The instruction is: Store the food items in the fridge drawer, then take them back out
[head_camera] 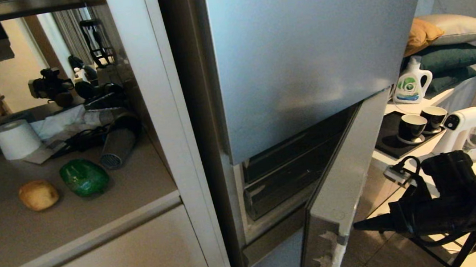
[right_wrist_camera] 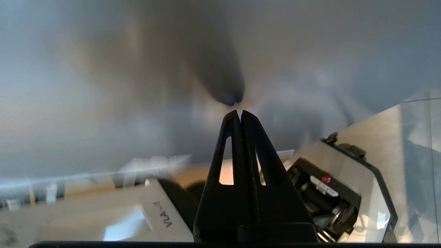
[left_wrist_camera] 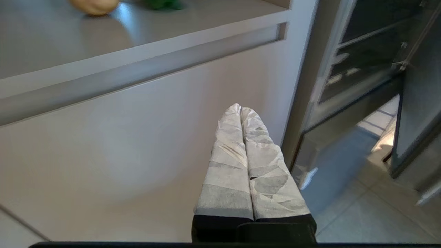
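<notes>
A tan potato (head_camera: 39, 195) and a glossy green bell pepper (head_camera: 84, 177) lie side by side on the beige counter (head_camera: 95, 221), left of the fridge. Their edges also show in the left wrist view: potato (left_wrist_camera: 94, 5), pepper (left_wrist_camera: 162, 3). A middle fridge door (head_camera: 341, 171) stands ajar, with dark compartments (head_camera: 288, 177) behind it. Under it is a shut silver-grey lower panel (head_camera: 274, 254); the fridge drawer's clear bin is hidden. My right gripper (head_camera: 358, 226) is shut and empty, its tips (right_wrist_camera: 236, 113) almost against the open door's face. My left gripper (left_wrist_camera: 240, 108), wrapped in white, is shut and empty before the cabinet front.
A paper roll (head_camera: 16, 138), a grey hair dryer (head_camera: 116, 147) and cables crowd the back of the counter. To the right of the fridge are two dark cups (head_camera: 412, 127), a detergent bottle (head_camera: 411, 82), a white spray device (head_camera: 470, 122) and pillows (head_camera: 452, 44).
</notes>
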